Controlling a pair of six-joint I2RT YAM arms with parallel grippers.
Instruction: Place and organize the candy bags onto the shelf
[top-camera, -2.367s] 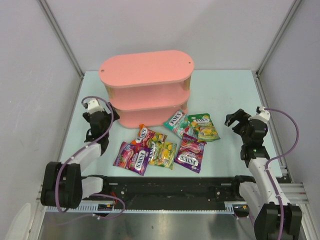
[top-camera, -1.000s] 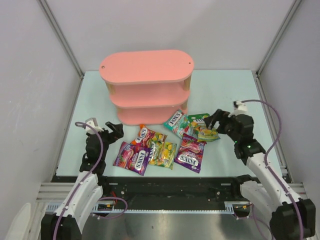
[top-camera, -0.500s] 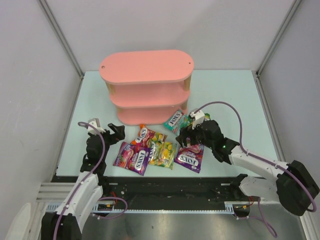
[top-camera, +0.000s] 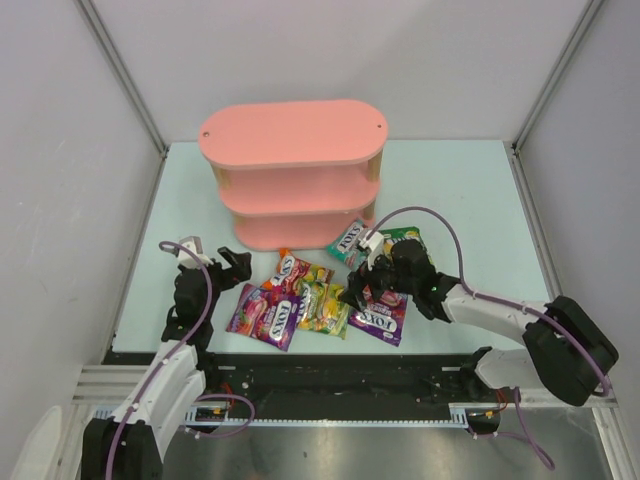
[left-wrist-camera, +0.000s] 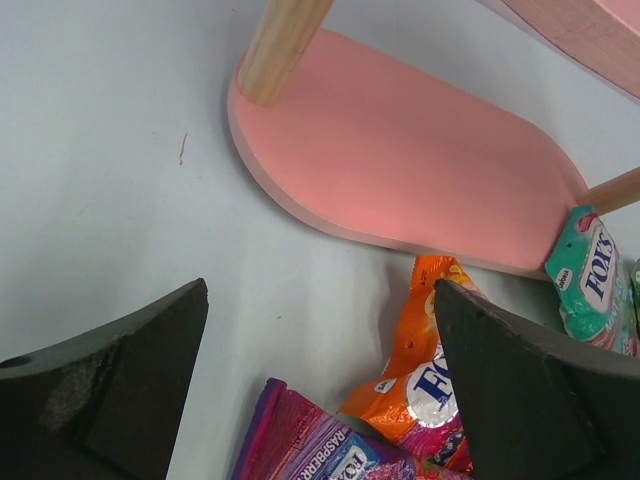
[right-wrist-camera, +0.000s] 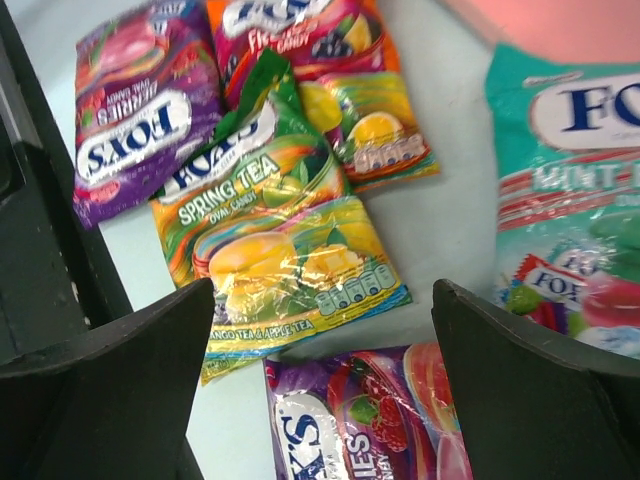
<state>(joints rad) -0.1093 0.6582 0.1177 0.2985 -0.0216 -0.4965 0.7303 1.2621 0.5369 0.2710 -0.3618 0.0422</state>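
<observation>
The open right end effector (top-camera: 360, 287), above the yellow-green bag (right-wrist-camera: 290, 255) before the shelf (top-camera: 290, 135), should drop squarely, pinching only that bag; left end effector (top-camera: 230, 268) hangs open.

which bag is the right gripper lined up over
The yellow-green Spring Tea bag mid-pile, centred in the open right gripper; the others lie off-centre.

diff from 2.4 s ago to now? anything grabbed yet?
The right gripper swung left, from well to the right of the candy bags to above them, open. The left gripper pulled back from beside the shelf toward the bags, open. Nothing grasped. Bags unmoved; the shelf's left end shifted slightly back.
</observation>
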